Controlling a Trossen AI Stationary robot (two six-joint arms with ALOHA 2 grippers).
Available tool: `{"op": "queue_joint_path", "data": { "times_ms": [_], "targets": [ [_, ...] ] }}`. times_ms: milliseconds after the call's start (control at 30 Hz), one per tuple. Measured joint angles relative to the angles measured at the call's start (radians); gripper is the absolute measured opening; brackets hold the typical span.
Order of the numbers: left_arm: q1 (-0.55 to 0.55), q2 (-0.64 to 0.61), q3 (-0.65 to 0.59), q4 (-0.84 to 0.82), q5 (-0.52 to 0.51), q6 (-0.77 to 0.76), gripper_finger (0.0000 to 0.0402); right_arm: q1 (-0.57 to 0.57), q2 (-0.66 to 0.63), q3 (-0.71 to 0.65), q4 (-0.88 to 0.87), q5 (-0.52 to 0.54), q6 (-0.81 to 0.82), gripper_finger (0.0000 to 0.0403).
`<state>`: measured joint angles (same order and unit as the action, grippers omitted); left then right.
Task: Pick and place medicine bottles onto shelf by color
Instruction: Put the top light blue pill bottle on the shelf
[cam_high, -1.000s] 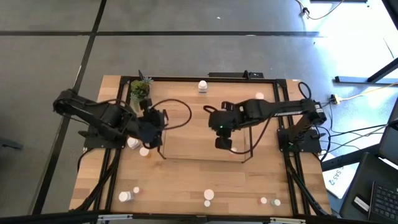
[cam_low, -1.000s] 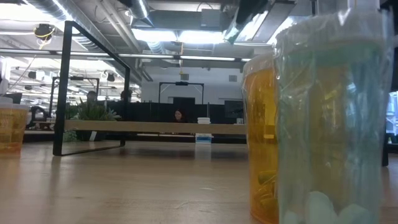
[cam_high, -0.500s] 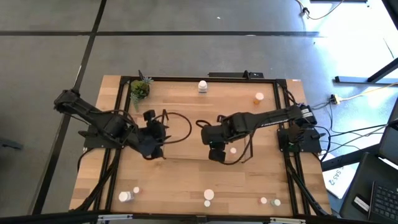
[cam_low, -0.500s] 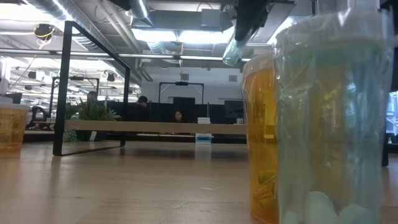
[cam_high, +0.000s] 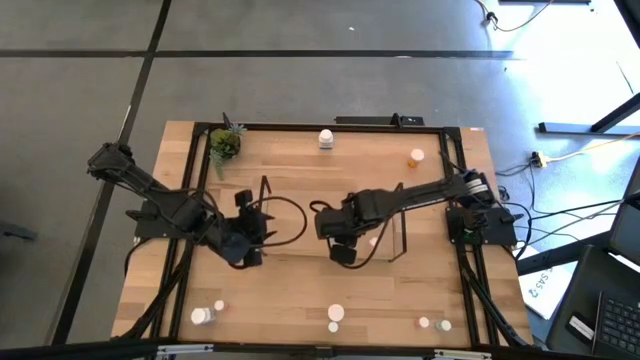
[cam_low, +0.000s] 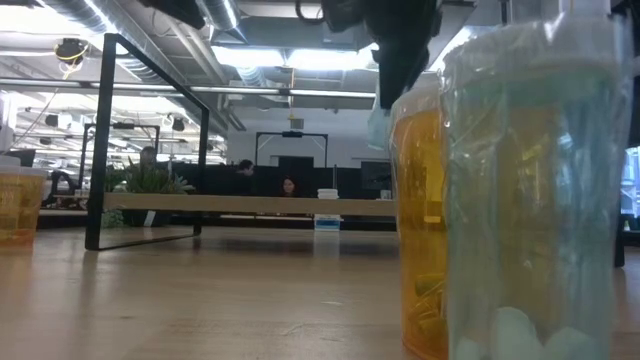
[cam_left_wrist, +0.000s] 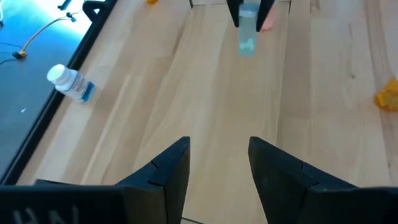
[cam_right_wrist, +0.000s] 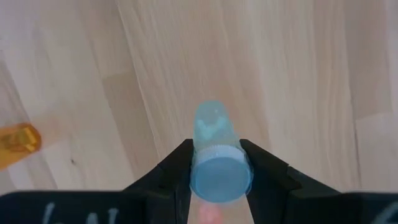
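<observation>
Two dark arms reach in over the light wooden table (cam_high: 300, 300), meeting near its middle above the low black-wire shelf with a light wood surface (cam_high: 300, 215). Coming from the right, the right gripper (cam_right_wrist: 214, 163) pinches a small pale-teal translucent bottle with a light blue cap (cam_right_wrist: 214, 155) between its two dark fingers (cam_right_wrist: 171, 171); the cap faces the wrist camera and the body points down toward the wood. From the left wrist view the same bottle (cam_left_wrist: 247, 28) hangs clear of the boards, gripped at its upper end by the right gripper (cam_left_wrist: 249, 11). The left gripper (cam_left_wrist: 219, 165) sits just left of centre, its fingers spread with bare wood showing between them (nothing is held).

Other bottles lie scattered: a white-capped bottle (cam_high: 325, 138) at the far edge, a small orange one (cam_high: 415, 156) far right, a white one (cam_high: 203, 316) near left, and more white caps (cam_high: 336, 314) along the near edge. At table height, a tall orange bottle (cam_low: 425, 210) and a clear teal-tinted bottle holding white pills (cam_low: 535, 190) fill the near right, with another orange bottle (cam_low: 20, 205) at far left. A small green potted plant (cam_high: 224, 144) stands at the far left corner
</observation>
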<state>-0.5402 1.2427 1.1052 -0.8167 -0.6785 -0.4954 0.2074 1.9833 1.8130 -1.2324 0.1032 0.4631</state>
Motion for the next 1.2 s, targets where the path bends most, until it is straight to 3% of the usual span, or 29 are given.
{"op": "queue_joint_path", "data": {
  "times_ms": [567, 733, 1200],
  "targets": [
    [-0.062, 0.000, -0.001, 0.059, 0.007, 0.027, 0.0158, 0.000, 0.086, 0.000, -0.017, -0.065, 0.105, 0.0120],
    [-0.086, 0.001, -0.001, 0.073, 0.007, 0.034, 0.0157, 0.000, 0.116, 0.000, -0.020, -0.113, 0.081, 0.0120],
    [-0.094, 0.001, -0.001, 0.077, -0.011, 0.033, 0.0158, -0.001, 0.123, 0.002, -0.018, -0.116, 0.032, 0.0129]
  ]
}}
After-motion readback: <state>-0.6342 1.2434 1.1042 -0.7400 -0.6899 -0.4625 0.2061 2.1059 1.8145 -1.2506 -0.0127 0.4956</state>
